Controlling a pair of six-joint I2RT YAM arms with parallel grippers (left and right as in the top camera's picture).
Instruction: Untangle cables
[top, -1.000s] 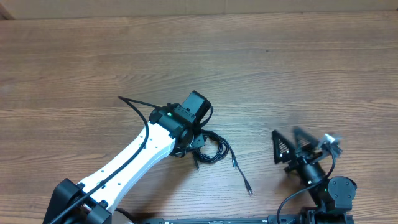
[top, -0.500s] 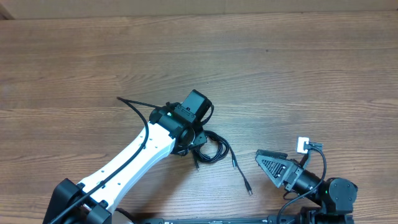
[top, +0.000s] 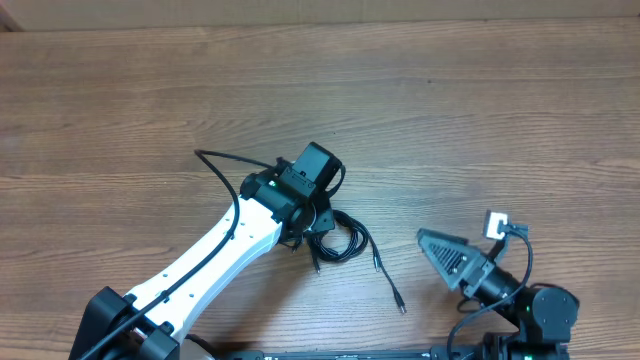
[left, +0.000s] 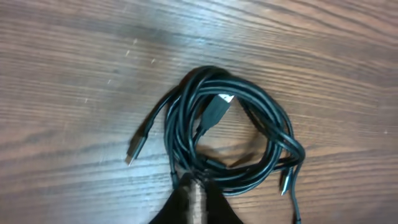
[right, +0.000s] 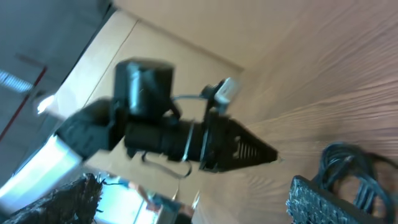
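The cables (top: 338, 240) lie as a black coil on the wood table, with one loose strand running to a plug end (top: 400, 307). In the left wrist view the coil (left: 233, 134) shows a flat plug (left: 216, 110) in its middle and a silver-tipped end (left: 134, 149) at the left. My left gripper (top: 312, 222) stands over the coil's edge; its tips (left: 194, 186) hover well above the near strands, only a narrow gap apart, and a grip does not show. My right gripper (top: 425, 241) hovers open to the right, pointing left, holding nothing. Both pads (right: 323, 202) of it show.
The white left arm (top: 215, 255) crosses the lower left of the table, with its own thick black wire (top: 225, 165) looping out behind the wrist. The right arm's base (top: 540, 310) sits at the front right edge. Bare wood surrounds the coil.
The right gripper has swung and rolled round so that it now points left toward the loose strand. The left arm has barely shifted; its wire loop moved slightly. The coil stayed put.
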